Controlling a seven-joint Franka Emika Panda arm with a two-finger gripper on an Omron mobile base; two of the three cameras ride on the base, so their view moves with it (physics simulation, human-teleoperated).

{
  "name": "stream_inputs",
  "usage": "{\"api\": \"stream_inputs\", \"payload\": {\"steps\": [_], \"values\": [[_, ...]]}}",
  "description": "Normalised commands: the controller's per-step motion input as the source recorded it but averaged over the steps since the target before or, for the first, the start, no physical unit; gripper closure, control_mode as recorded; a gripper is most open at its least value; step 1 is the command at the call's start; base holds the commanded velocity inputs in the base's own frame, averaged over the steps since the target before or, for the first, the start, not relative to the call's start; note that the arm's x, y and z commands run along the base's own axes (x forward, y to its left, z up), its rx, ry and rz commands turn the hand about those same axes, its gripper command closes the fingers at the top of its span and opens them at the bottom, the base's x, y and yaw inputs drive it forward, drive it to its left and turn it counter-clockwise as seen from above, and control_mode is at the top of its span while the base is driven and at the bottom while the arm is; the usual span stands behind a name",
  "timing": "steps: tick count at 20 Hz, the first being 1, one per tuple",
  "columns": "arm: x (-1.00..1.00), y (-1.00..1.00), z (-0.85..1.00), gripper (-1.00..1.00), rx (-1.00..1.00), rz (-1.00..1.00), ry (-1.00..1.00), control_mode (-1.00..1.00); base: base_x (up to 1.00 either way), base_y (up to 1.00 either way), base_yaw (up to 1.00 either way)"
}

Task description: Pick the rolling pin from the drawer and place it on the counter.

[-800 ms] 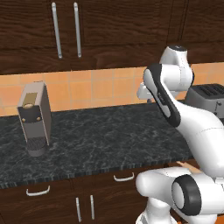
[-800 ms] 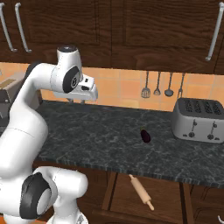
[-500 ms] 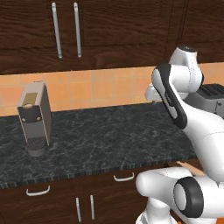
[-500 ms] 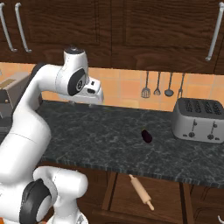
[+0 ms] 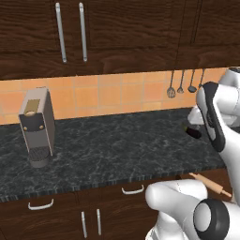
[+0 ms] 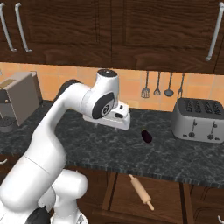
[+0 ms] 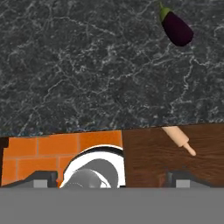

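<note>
Dark wood kitchen, orange tiled wall (image 6: 57, 78), upper cabinets with metal handles. The counter (image 6: 109, 148) is a long black-grey stone slab with pale veining; also seen in the left base view (image 5: 117, 145) and the hand view (image 7: 87, 65). A coffee machine (image 5: 37, 126) stands on its left part, a silver toaster (image 6: 199, 119) on its right part, utensils (image 6: 157, 85) hang on the wall behind.

A small dark purple eggplant (image 6: 147, 136) lies on the counter between arm and toaster, also top right in the hand view (image 7: 176, 27).

The rolling pin (image 6: 141, 191) lies diagonally in the open drawer (image 6: 166, 197) below the counter's front edge, untouched; its handle end shows in the hand view (image 7: 178, 138) and it peeks out beside the arm in the left base view (image 5: 210, 183).

The gripper (image 6: 117, 124) hangs over the counter, left of the eggplant, well apart from the pin. Nothing held; jaw spacing probably wide, but the fingers are too little visible, so cannot tell.
</note>
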Motion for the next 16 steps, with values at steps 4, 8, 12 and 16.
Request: {"api": "stream_inputs", "payload": {"steps": [4, 8, 12, 16], "values": [[-0.51, -0.83, -0.58, -1.0, 0.0, -0.11, 0.12, -1.0, 0.0, 0.0, 0.0], [-0.46, -0.66, -0.63, -1.0, -0.02, -0.11, 0.14, -1.0, 0.0, 0.0, 0.0], [-0.52, -0.8, -0.76, -1.0, -0.02, -0.09, 0.13, -1.0, 0.0, 0.0, 0.0], [-0.18, -0.51, -0.67, -1.0, -0.03, -0.05, 0.02, -1.0, 0.0, 0.0, 0.0]]}}
